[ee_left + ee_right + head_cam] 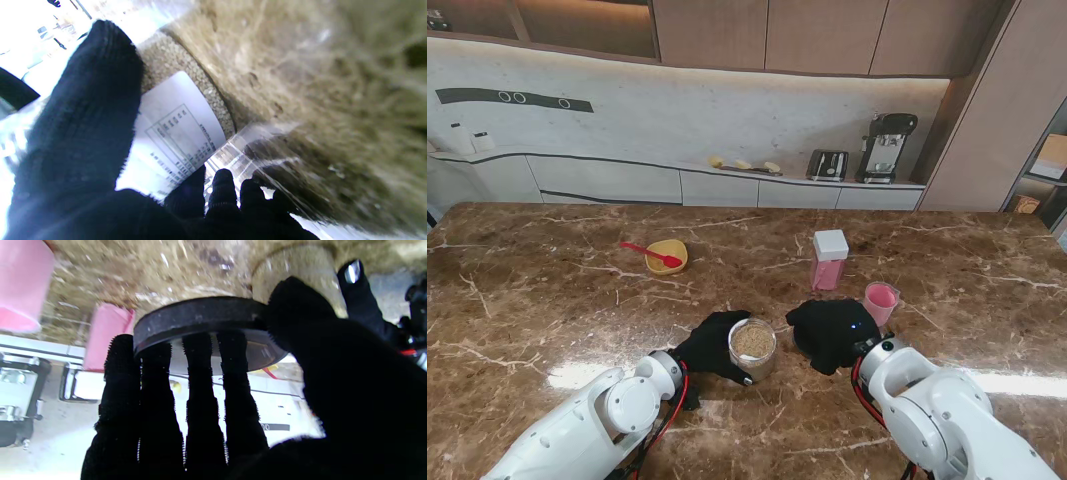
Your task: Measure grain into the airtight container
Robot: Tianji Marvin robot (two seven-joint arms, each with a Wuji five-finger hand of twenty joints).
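A clear jar of grain (753, 345) stands uncapped on the marble table (547, 290), and my black-gloved left hand (710, 343) is shut around its side. The left wrist view shows the jar (186, 86) with its white label between thumb and fingers. My right hand (832, 333), just right of the jar, is shut on a black round lid (200, 318), seen only in the right wrist view. Farther from me stands a pink container with a white lid (829, 260), and a pink cup (880, 300) sits to its right.
A yellow bowl (667, 256) with a red spoon (635, 248) lies farther away on the left. Behind the table runs a counter with a toaster (828, 165) and a coffee machine (886, 146).
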